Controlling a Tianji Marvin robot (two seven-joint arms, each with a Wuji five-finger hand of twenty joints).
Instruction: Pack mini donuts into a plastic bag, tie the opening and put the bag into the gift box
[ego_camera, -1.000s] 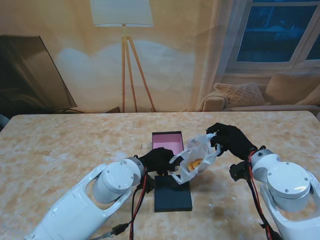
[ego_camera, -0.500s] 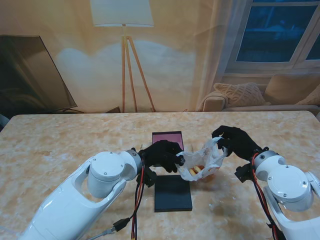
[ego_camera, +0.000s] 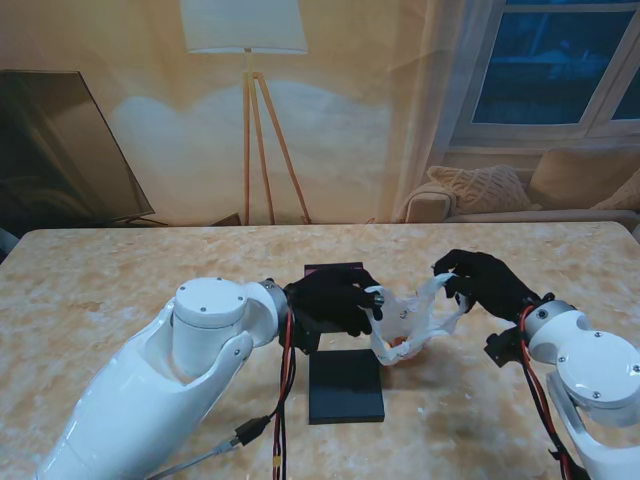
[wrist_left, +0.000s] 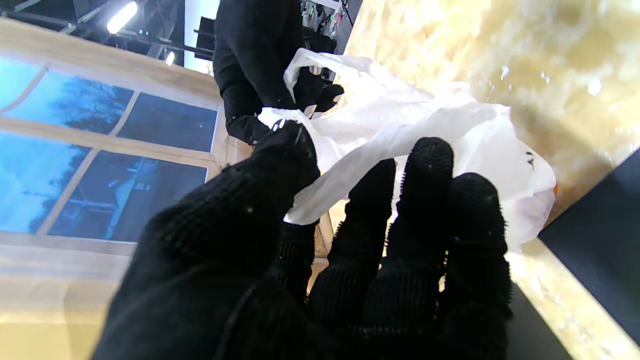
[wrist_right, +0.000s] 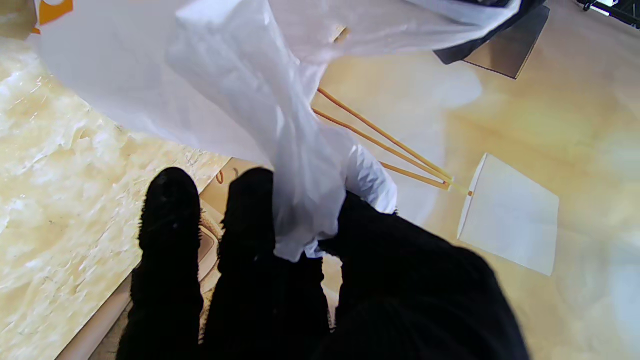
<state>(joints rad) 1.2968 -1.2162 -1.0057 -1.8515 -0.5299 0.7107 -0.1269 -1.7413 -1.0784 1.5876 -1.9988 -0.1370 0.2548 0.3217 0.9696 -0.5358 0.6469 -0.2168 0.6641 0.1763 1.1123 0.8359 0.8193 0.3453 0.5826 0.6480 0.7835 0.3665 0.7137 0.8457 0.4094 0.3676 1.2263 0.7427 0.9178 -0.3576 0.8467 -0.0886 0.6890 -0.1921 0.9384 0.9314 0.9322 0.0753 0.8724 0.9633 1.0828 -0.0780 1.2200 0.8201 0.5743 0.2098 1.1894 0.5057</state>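
Counter (ego_camera: 120, 290): marble, carrying everything.
Plastic bag (ego_camera: 410, 320): now stretched wider between my hands, hanging low beside the gift box lid (ego_camera: 345, 385).
Left robot hand (ego_camera: 335, 298), right robot hand (ego_camera: 480, 282): each pinching one bag handle, pulled apart for tying.

Tripod floor lamp (ego_camera: 245, 60), sofa (ego_camera: 520, 195) (cushioned), perhaps night-dark window (ego_camera: 555, 65)

Two glossy white robot arms with rounded shells and round joint caps dotted with small screws. Red and black cables (ego_camera: 283, 400) run along the left arm, and a thinner red and black pair along the right. The left hand (ego_camera: 335, 298) and right hand (ego_camera: 485, 282) wear black knitted gloves with a nubby texture.
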